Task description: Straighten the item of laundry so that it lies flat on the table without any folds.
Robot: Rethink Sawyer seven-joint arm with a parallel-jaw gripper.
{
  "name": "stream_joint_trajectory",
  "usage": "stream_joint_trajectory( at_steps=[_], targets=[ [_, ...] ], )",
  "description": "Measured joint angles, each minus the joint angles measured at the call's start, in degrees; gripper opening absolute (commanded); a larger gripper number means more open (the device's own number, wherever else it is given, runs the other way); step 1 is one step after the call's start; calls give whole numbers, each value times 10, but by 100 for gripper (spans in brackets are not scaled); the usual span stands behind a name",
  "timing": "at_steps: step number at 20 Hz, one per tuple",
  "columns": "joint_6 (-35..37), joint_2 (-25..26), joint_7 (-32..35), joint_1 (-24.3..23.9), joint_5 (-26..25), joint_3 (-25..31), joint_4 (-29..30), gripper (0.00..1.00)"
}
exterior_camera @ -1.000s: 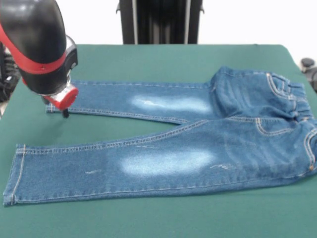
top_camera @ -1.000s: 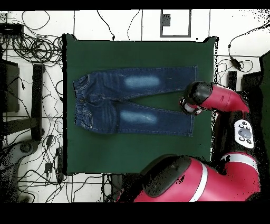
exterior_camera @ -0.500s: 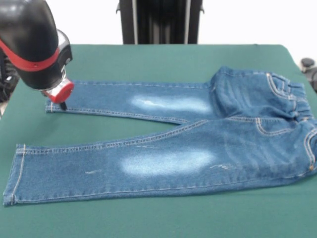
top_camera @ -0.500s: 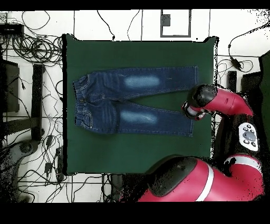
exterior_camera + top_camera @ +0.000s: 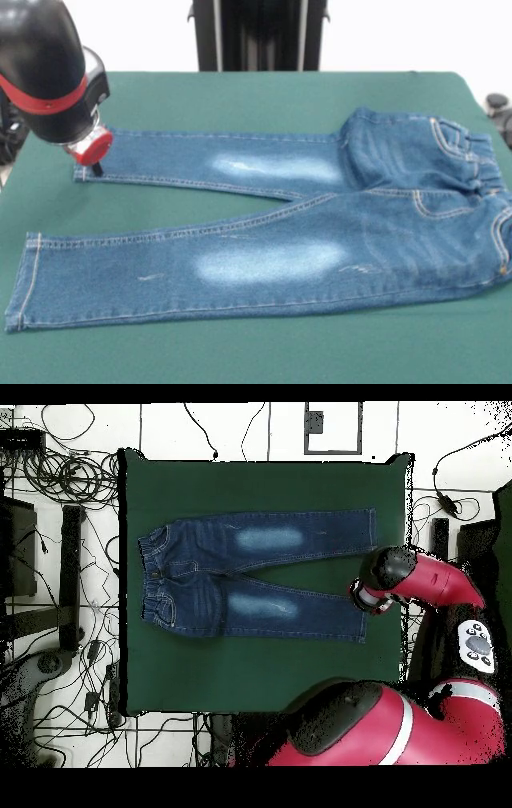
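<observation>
Denim met the tool (image 5: 97, 169) at the far left of the front view, where a dark tip under the red collar stood on or just above the hem corner of the far trouser leg. Whether that tool was open or closed could not be told, since the black and red wrist hid most of it; nothing appeared to be lifted or carried. In the overhead view the tool (image 5: 358, 591) sat at the right end of the lower leg, close to the counter's right edge.

Outward from there, the jeans (image 5: 264, 232) lay spread across the middle of the green counter (image 5: 240, 96), legs to the left and the gathered waistband to the right in the front view. The legs were apart in a narrow V and looked flat. The seat area near the waistband showed a raised fold where one side lapped over the other.

Judged by look, the cloth was soft but fairly thick, light enough to drag, and likely to grip the felt-like cover instead of sliding freely. Hems and the waistband seemed the best holds, being doubled, stitched edges that would not stretch.
</observation>
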Motion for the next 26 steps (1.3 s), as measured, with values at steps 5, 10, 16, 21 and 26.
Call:
stream_joint_trajectory(
  at_steps=[5,10,16,21,26],
  targets=[
    [0,5,0,-4,7,0,1,100],
    [0,5,0,-9,17,0,3,100],
    [0,7,0,-18,33,1,5,0],
    [-6,10,0,-21,33,1,9,0],
    [-16,6,0,-21,33,1,16,0]
  ],
)
